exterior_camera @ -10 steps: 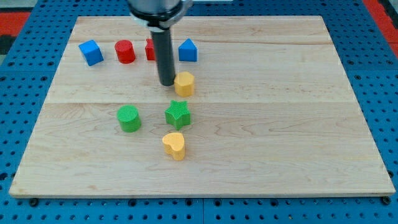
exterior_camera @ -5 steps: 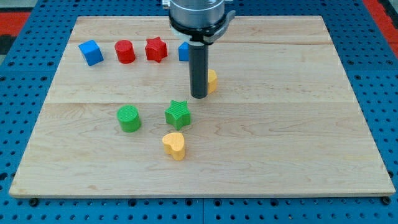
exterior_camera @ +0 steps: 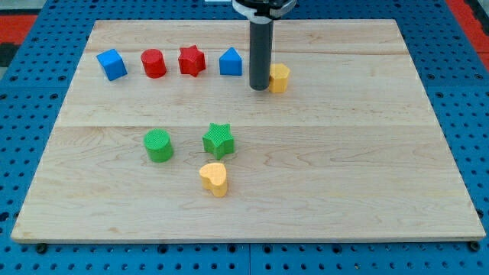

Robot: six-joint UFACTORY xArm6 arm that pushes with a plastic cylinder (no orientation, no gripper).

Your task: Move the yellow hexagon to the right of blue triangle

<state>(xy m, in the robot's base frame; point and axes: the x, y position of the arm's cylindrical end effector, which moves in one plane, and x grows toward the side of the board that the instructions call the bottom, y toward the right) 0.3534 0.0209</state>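
The yellow hexagon (exterior_camera: 280, 78) sits near the view's top, right of centre. My tip (exterior_camera: 259, 88) touches its left side. The blue triangle (exterior_camera: 231, 62) stands just left of the rod, slightly higher in the view than the hexagon. The rod (exterior_camera: 260, 53) stands between the blue triangle and the yellow hexagon.
Along the top row from the left are a blue cube (exterior_camera: 111, 64), a red cylinder (exterior_camera: 153, 63) and a red star (exterior_camera: 191, 60). Lower down are a green cylinder (exterior_camera: 159, 145), a green star (exterior_camera: 218, 140) and a yellow heart (exterior_camera: 215, 179). All rest on the wooden board (exterior_camera: 367, 153).
My tip has moved right and up the view, pushing the yellow hexagon from below the blue triangle to its right side. The other blocks have not moved.
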